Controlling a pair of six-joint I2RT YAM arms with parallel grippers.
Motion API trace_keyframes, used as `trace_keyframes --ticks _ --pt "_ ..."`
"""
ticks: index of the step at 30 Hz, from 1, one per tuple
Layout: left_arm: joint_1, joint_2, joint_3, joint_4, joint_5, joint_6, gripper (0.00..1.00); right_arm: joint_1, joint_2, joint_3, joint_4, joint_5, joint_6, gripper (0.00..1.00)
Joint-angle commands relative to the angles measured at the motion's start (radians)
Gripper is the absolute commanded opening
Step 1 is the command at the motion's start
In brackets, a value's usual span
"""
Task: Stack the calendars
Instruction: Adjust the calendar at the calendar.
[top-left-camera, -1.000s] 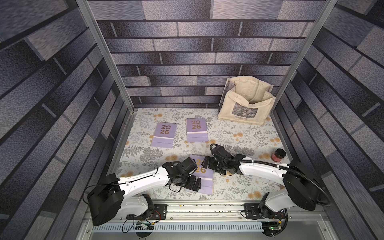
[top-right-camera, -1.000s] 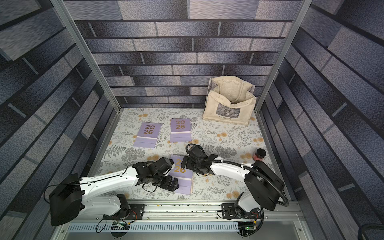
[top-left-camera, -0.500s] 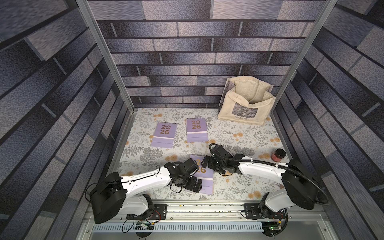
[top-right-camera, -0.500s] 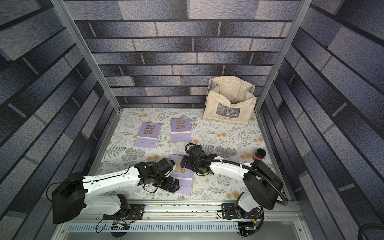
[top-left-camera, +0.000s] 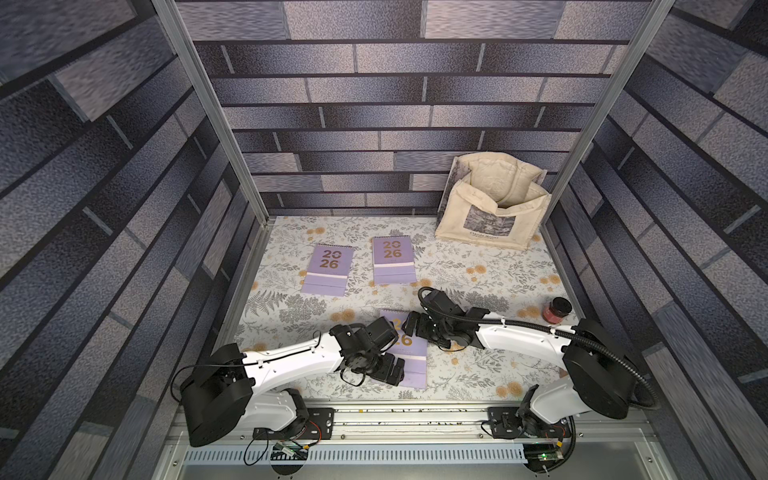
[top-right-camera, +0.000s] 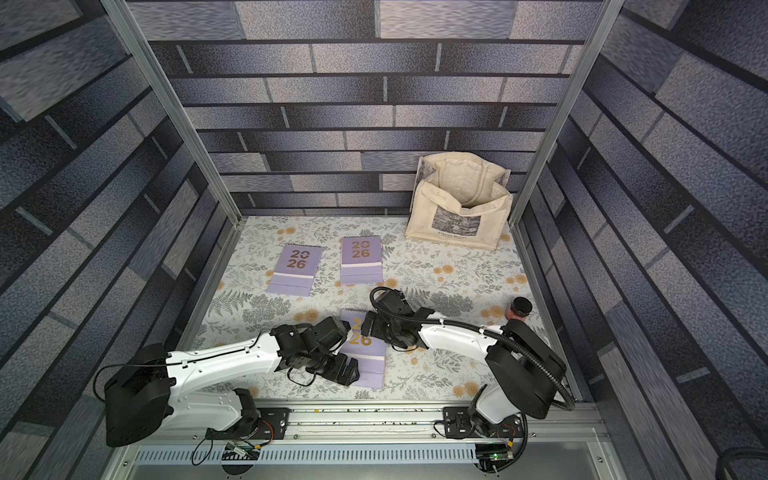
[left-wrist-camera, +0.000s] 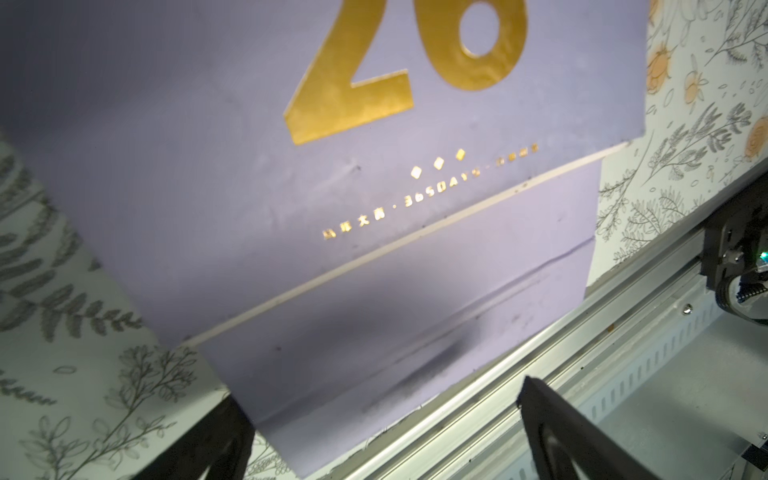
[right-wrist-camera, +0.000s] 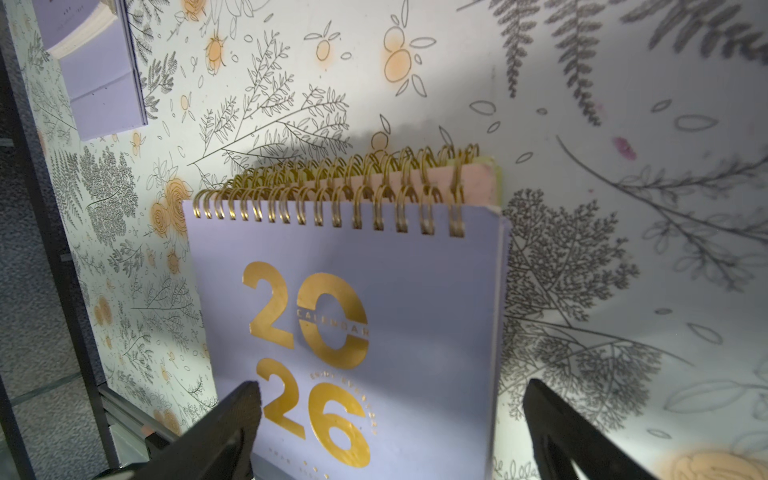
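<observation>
Stack of spiral-bound desk calendars (top-left-camera: 409, 357), lavender gold-"2026" cover over peach and yellow-green ones, lies near the front edge of the floral table (top-left-camera: 478, 266), wide-open, empty left hand (top-left-camera: 388, 371) and right hand (top-left-camera: 414, 328) at its ends, seemingly to square it, while two lavender calendars (top-left-camera: 328, 270) (top-left-camera: 392, 259) lie apart behind.

left arm (top-left-camera: 291, 363): white shells, black joints, thin black cable (top-left-camera: 352, 384) looping behind left gripper (left-wrist-camera: 382, 411) | right arm (top-left-camera: 519, 340): white shells, ribbed black conduit (top-left-camera: 523, 325) running back from right gripper (right-wrist-camera: 392, 388) | fingers (right-wrist-camera: 216, 436): matte black
</observation>
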Motion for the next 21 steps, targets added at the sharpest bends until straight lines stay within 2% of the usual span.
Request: trace_keyframes --ticks 1,9,13,21 --pt "-0.007 0.008 0.025 -0.011 0.0 -0.003 1.0 -0.003 0.011 0.023 0.001 0.0 -0.004 1.0" --pt "-0.006 -0.008 0.03 -0.053 -0.06 0.003 1.0 -0.004 0.015 0.036 -0.005 0.001 -0.013 1.0" --pt "0.023 -0.028 0.039 -0.098 -0.096 0.02 1.0 -0.005 0.016 0.059 -0.035 0.013 -0.035 1.0" --pt "0.064 -0.076 0.035 -0.086 -0.075 0.046 1.0 -0.004 0.035 0.084 -0.051 0.011 -0.047 1.0"
